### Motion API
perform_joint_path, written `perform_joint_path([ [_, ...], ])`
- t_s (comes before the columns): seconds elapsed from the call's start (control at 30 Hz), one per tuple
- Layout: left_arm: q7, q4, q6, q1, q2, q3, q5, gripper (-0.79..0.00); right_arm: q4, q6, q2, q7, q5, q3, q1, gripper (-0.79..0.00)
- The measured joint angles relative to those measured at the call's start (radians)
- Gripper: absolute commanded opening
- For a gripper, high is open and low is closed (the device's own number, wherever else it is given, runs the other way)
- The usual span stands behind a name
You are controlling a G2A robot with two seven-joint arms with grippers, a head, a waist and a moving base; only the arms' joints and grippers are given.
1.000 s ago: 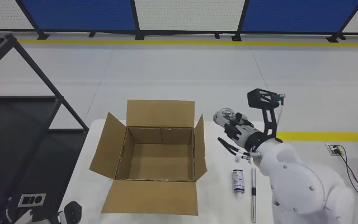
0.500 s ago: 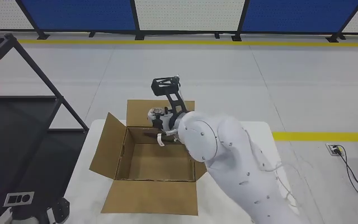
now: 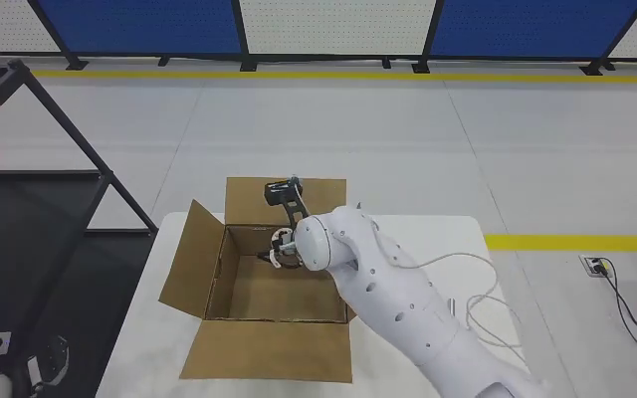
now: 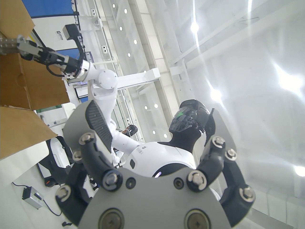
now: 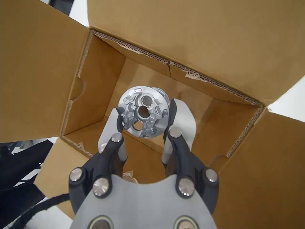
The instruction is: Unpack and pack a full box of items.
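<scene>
Packing appears to be the step in hand. A cast metal wheel (image 5: 143, 120) hangs over the floor of the open cardboard box (image 3: 269, 350), close to its far wall, clamped across its rim by the right gripper (image 5: 145, 115). The box stands at the far left corner of the table (image 3: 433, 234). The left gripper (image 4: 155, 129) points at the ceiling, jaws wide, holding nothing. Next move, as judged: lower the wheel to the box floor, then release it.
</scene>
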Motion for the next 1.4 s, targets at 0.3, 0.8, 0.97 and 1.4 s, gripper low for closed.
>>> perform_joint_path([
  [0.3,-0.001,0.019,0.011,-0.019,0.003,0.007,0.015,0.0,0.198,-0.045,-0.059,-0.031,0.018,-0.086,0.045,-0.785],
  [0.8,0.0,0.033,0.004,-0.023,0.002,0.0,0.011,0.0,0.509,-0.097,-0.157,-0.088,0.067,-0.14,0.096,-0.785],
  [0.97,0.002,0.032,0.005,-0.023,0.001,0.0,0.01,0.0,0.6,-0.113,-0.184,-0.125,0.097,-0.136,0.102,-0.785],
  [1.4,0.002,0.029,0.0,-0.017,0.0,0.0,0.017,0.0,0.721,-0.133,-0.228,-0.216,0.131,-0.116,0.132,0.0],
])
